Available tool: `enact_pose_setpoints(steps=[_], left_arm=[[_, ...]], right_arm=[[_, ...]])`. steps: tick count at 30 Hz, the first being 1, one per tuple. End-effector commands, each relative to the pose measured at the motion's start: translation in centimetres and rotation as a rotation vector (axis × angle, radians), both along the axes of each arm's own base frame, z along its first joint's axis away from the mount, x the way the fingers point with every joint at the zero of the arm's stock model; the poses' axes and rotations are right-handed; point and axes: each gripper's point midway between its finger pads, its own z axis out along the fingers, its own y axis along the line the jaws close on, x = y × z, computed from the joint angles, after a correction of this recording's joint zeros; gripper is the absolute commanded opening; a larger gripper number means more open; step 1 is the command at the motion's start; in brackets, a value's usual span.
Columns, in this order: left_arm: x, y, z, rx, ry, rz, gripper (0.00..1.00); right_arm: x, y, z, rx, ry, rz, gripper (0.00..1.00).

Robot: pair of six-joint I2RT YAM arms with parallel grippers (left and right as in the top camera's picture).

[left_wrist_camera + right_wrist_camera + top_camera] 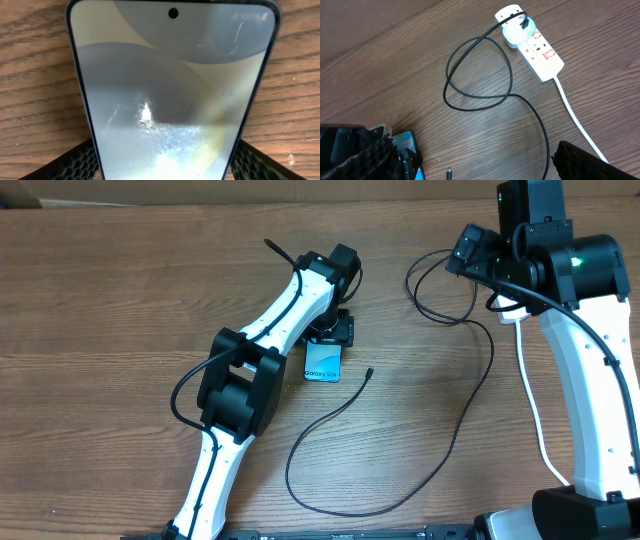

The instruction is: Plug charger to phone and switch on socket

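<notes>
The phone point(322, 364) lies flat at mid-table and its pale screen fills the left wrist view point(170, 90). My left gripper point(328, 332) straddles its far end, open. Both pads point(75, 162) stand close to the phone's long edges, with thin slivers of wood between. The charger, a black cable point(440, 450), loops across the table. Its connector tip point(370, 372) lies loose just right of the phone point(410, 142). Its plug point(517, 31) sits in the white socket point(540, 52). My right gripper point(475, 165) hangs open above the cable, holding nothing.
The socket's thick white cord point(575, 112) runs toward the table's near right point(535, 410). The cable forms a loop point(480, 75) between socket and phone. The right arm's white body point(590, 390) stands along the right edge.
</notes>
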Motion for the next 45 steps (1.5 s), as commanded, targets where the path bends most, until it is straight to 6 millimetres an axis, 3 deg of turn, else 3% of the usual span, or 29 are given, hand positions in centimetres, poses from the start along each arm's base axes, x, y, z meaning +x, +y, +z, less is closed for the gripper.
enact_pose_setpoints(steps=[1, 6, 10, 15, 25, 37, 45], left_arm=[[-0.2, 0.1, -0.5, -0.002, 0.016, -0.018, 0.75], [-0.1, 0.1, -0.5, -0.003, 0.014, -0.013, 0.64], [-0.1, 0.0, -0.5, -0.005, 0.011, -0.014, 0.62], [0.0, 0.1, -0.5, -0.006, 0.008, -0.012, 0.71], [-0.8, -0.2, -0.4, -0.029, 0.05, -0.01, 0.78], [-1.2, 0.0, -0.4, -0.023, 0.064, -0.01, 0.76], [-1.4, 0.1, -0.4, -0.016, 0.073, -0.01, 0.92]], right_arm=[[0.3, 0.2, 0.8, 0.006, -0.026, 0.003, 1.0], [0.3, 0.2, 0.8, 0.006, -0.026, 0.003, 1.0], [0.3, 0.2, 0.8, 0.006, -0.026, 0.003, 1.0], [0.3, 0.2, 0.8, 0.006, -0.026, 0.003, 1.0], [0.3, 0.2, 0.8, 0.006, -0.026, 0.003, 1.0], [0.3, 0.2, 0.8, 0.006, -0.027, 0.003, 1.0], [0.4, 0.2, 0.9, 0.007, -0.03, 0.003, 1.0]])
